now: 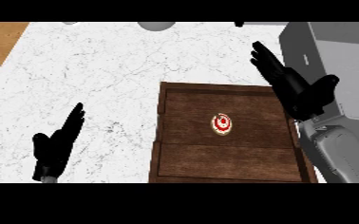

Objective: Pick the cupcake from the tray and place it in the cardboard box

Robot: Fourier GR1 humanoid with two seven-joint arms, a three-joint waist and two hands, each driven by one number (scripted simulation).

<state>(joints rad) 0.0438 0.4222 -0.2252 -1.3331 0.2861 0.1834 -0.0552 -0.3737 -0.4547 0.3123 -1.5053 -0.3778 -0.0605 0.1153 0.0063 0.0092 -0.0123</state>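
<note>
1. Right black hand [294, 88] over the top right corner of the brown wooden tray [196, 156], fingers stretched straight toward the far side of the white marble counter [105, 66], thumb splayed to the right; released, nothing held.
2. No visible contact between that hand and the small round cupcake with red and white top [222, 124]; cupcake well apart from it, down and to the left.
3. Left black hand [60, 142] at the lower left, over bare counter, fingers straight and pointing up, thumb out to the left; relaxed and empty, resting well to the left of the tray.
4. Cupcake sitting on the tray, a little left of its middle, on the central plank, clear of all four rims.
5. Tray's raised rim visible along the top and left sides; right rim partly hidden behind the right grey forearm [336, 147]; near end cut by the view's lower edge.
6. Wide bare marble to the left of the tray and beyond it; wooden strip [10, 38] at the far left corner of the counter.
7. Large pale grey box-like shape [322, 42] at the upper right, beside the right hand.
8. Count: two hands, one tray, one cupcake.
</note>
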